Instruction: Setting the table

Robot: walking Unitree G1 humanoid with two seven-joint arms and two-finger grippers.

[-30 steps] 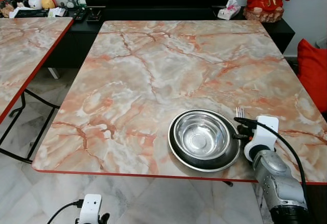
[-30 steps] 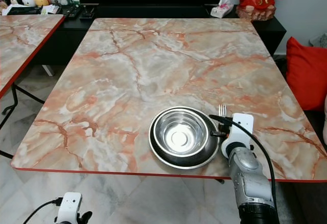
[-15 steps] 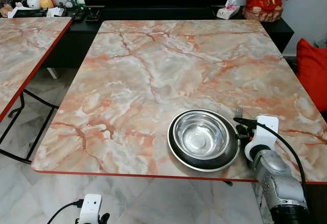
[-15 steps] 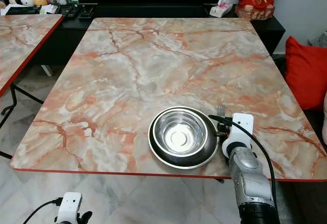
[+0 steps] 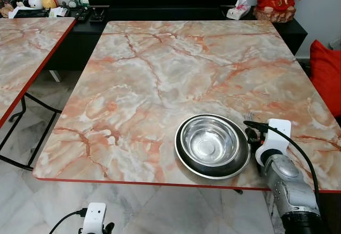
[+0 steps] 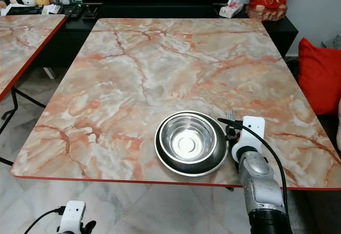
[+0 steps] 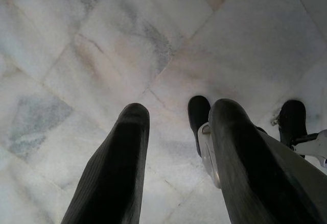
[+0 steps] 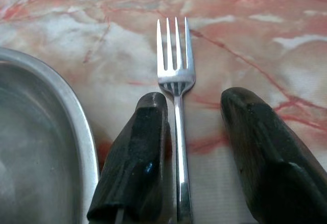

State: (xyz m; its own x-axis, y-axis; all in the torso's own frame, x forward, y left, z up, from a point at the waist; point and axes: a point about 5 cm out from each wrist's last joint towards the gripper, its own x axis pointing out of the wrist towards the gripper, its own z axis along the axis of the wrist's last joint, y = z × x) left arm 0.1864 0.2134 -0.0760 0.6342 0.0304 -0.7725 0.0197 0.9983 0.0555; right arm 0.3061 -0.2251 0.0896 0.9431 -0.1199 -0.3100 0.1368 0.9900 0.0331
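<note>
Plainly, no writing is legible. Right gripper reaches low over the table, jaws parted, the fork lying between them beside the bowl. Left gripper hangs open.

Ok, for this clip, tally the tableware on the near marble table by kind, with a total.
Plates: 1, a steel plate near the front edge.
Bowls: 1, a steel bowl sitting in the plate.
Forks: 1, a fork lying flat on the table to the right of the plate, between the open fingers of the right claw.
Total: 3.
</note>
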